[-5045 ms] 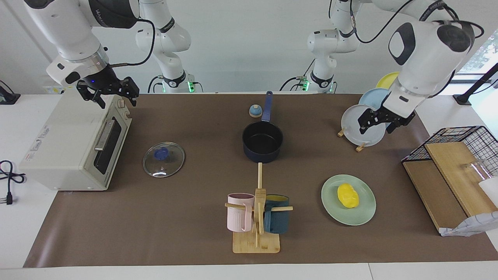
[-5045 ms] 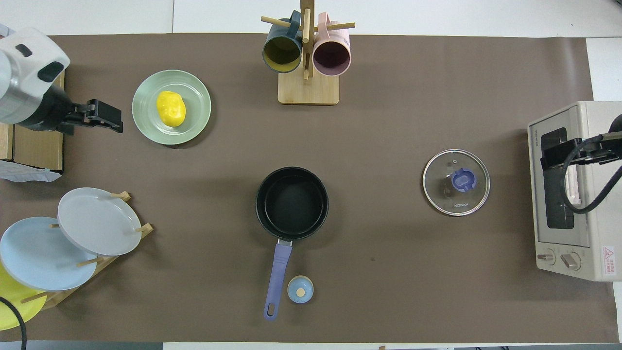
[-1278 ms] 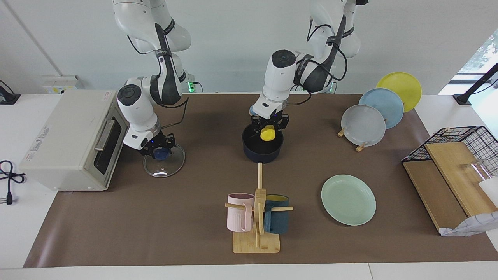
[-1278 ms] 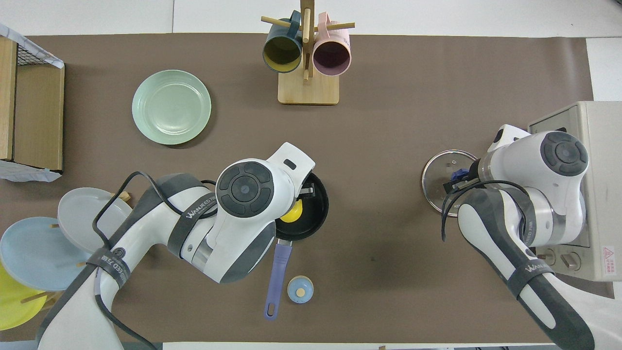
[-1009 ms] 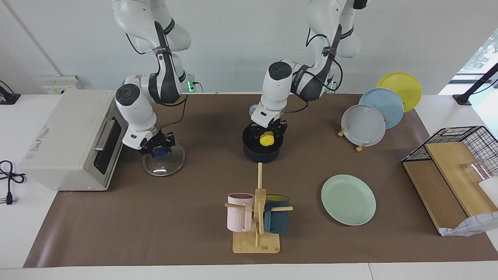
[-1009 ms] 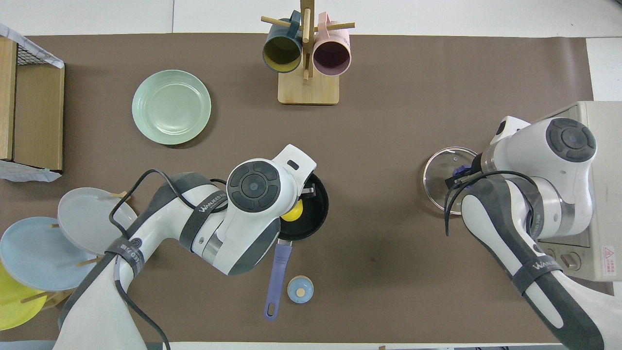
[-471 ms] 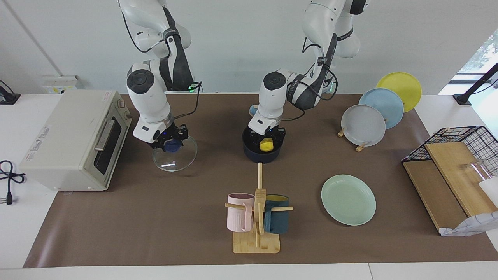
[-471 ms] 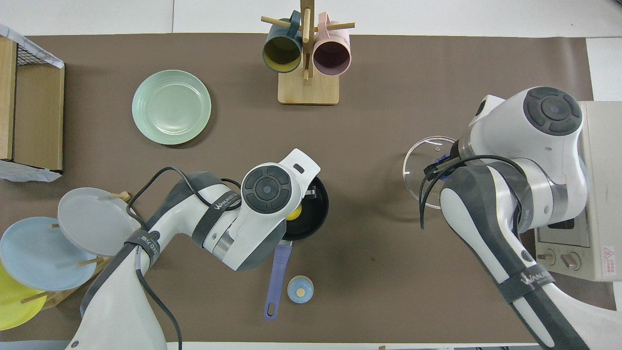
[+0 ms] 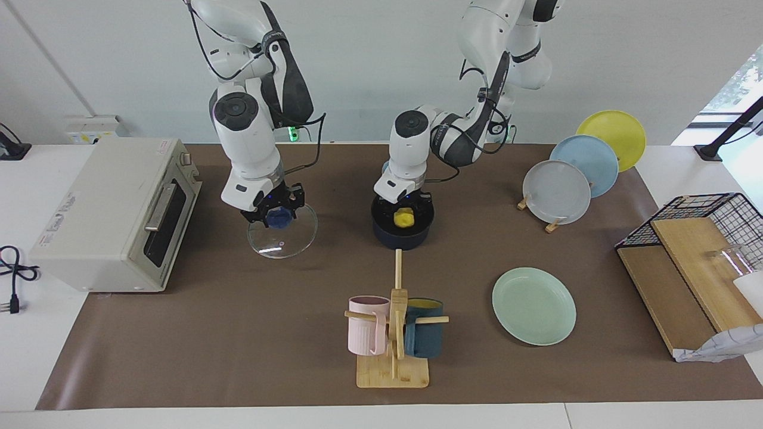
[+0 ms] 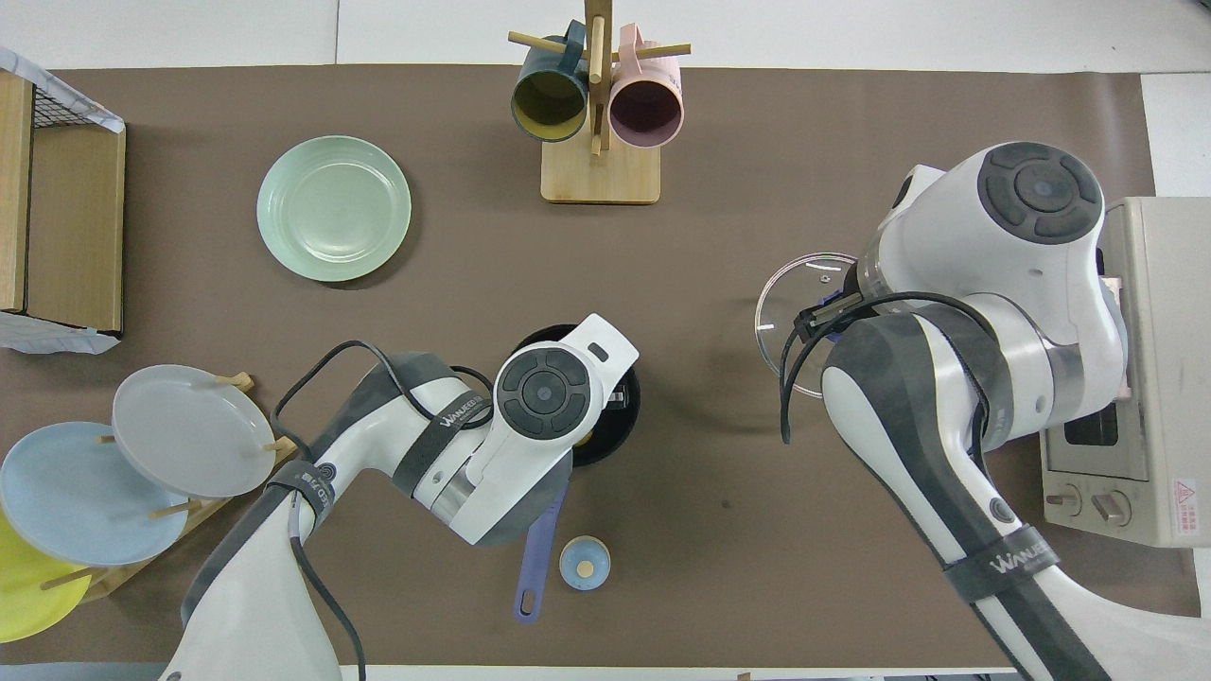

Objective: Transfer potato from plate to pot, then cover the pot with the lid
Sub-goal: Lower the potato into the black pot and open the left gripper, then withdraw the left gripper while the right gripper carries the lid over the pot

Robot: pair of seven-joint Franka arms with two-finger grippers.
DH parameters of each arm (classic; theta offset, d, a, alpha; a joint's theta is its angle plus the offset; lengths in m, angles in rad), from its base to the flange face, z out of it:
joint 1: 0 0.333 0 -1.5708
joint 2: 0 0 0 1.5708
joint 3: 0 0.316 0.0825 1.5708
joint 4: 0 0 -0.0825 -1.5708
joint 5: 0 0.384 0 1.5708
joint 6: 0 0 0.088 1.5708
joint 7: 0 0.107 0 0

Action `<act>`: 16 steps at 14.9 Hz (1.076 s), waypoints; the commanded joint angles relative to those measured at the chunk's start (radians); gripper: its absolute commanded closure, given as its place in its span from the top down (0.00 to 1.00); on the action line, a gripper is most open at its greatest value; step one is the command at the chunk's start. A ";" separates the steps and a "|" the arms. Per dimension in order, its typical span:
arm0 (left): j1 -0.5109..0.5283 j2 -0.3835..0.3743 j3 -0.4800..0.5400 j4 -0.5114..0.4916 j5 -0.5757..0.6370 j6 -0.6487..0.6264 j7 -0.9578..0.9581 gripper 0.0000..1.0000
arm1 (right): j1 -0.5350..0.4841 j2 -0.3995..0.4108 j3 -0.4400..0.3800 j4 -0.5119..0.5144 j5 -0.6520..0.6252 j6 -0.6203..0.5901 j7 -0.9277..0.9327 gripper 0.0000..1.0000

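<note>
A plain white wall (image 9: 369, 71) rises past the table (image 9: 24, 369); a window (image 9: 742, 77) admits daylight.

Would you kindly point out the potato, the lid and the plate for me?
potato (image 9: 405, 218), facing view, its yellow top inside the pot.
lid (image 9: 291, 238), facing view, its clear glass.
plate (image 9: 534, 306), facing view, its bare centre.

From overhead, the left arm (image 10: 530, 416) hides the potato (image 9: 404, 218).
</note>
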 commanded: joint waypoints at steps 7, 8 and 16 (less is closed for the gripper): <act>-0.024 -0.035 0.019 -0.030 0.025 0.008 -0.010 1.00 | 0.004 0.031 0.001 0.069 0.007 -0.034 0.045 0.00; -0.020 -0.058 0.021 -0.028 0.025 0.004 0.000 1.00 | 0.004 0.031 0.002 0.069 0.008 -0.034 0.045 0.00; 0.274 -0.258 0.032 0.283 0.013 -0.481 0.335 1.00 | 0.047 0.035 0.002 0.089 0.013 -0.040 0.117 0.00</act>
